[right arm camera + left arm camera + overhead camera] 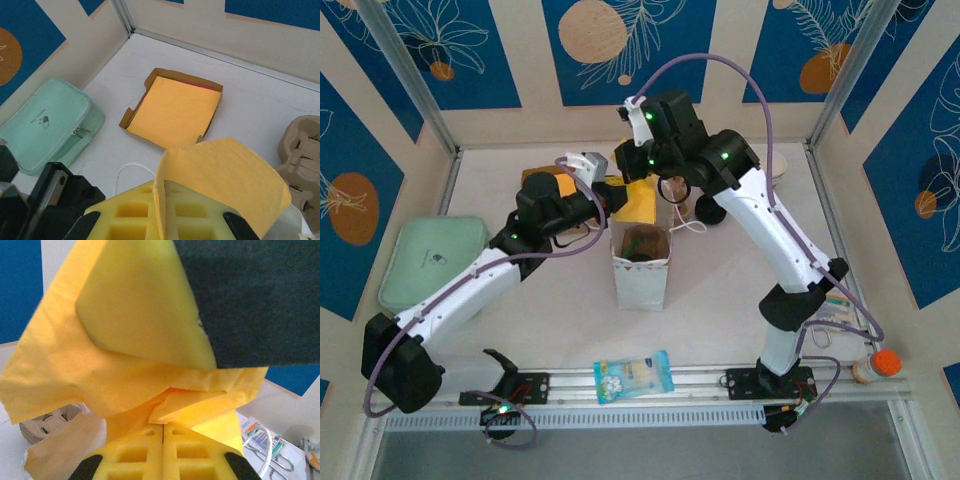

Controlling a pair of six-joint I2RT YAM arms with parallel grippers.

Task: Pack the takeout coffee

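Both grippers meet over the back middle of the table and share one yellow napkin [640,202]. My left gripper [163,426] is shut, and a folded corner of the napkin [125,365] is pinched at its fingertips. My right gripper [162,194] is shut on another edge of the napkin [225,175]. A white paper bag [640,275] stands open just in front of them. Inside it a brown and green shape [642,243] shows, and I cannot tell whether it is the takeout coffee. The brown pulp carrier [304,150] lies on the table beside the bag.
A cardboard tray of orange napkins [175,107] lies at the back left. A mint zip pouch [430,260] is further left. A snack packet [634,375] rests on the front rail. Sachets [835,310] and an orange-capped bottle [878,367] sit at the right.
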